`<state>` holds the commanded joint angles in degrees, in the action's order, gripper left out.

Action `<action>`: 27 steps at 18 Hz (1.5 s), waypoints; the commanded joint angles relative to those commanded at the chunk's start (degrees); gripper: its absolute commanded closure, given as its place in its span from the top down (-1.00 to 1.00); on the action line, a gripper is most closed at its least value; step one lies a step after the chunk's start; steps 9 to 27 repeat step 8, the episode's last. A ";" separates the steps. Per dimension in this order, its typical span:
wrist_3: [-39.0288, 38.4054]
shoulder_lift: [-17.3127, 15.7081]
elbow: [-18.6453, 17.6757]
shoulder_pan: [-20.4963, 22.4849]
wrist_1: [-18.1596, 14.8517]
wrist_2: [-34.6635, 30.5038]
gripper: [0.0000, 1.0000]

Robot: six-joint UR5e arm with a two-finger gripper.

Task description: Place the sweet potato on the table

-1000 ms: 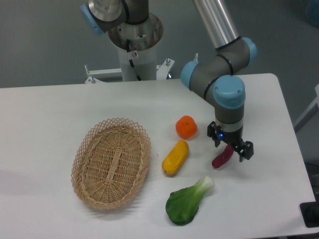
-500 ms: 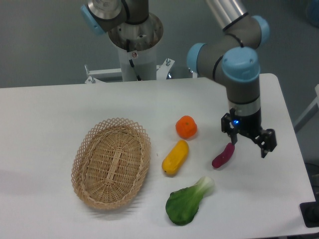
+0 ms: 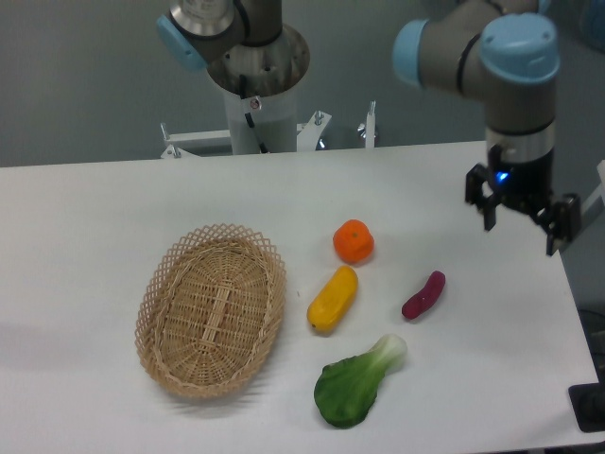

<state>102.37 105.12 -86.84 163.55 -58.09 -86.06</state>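
The slim magenta sweet potato [image 3: 423, 294] lies flat on the white table [image 3: 113, 218], right of centre, with nothing touching it. My gripper [image 3: 521, 225] hangs open and empty well above and to the right of it, near the table's right edge. Its two black fingers [image 3: 489, 210] are spread apart with clear space between them.
A yellow-orange oblong vegetable [image 3: 333, 299] lies left of the sweet potato, with a round orange fruit [image 3: 353, 240] behind it. A green leafy vegetable [image 3: 357, 383] sits near the front edge. An oval wicker basket [image 3: 212, 308] stands empty at the left. The arm's base [image 3: 255, 85] rises behind the table.
The gripper let go of the sweet potato, which stays where it lay, and rose up and to the right, away from it.
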 joint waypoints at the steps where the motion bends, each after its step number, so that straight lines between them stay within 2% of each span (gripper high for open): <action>1: 1.42 -0.18 -0.09 1.23 -0.53 1.84 1.00; 4: 3.10 -0.97 -0.88 3.09 -0.54 5.19 1.00; 27: 3.10 -0.97 -0.88 3.09 -0.27 5.11 1.00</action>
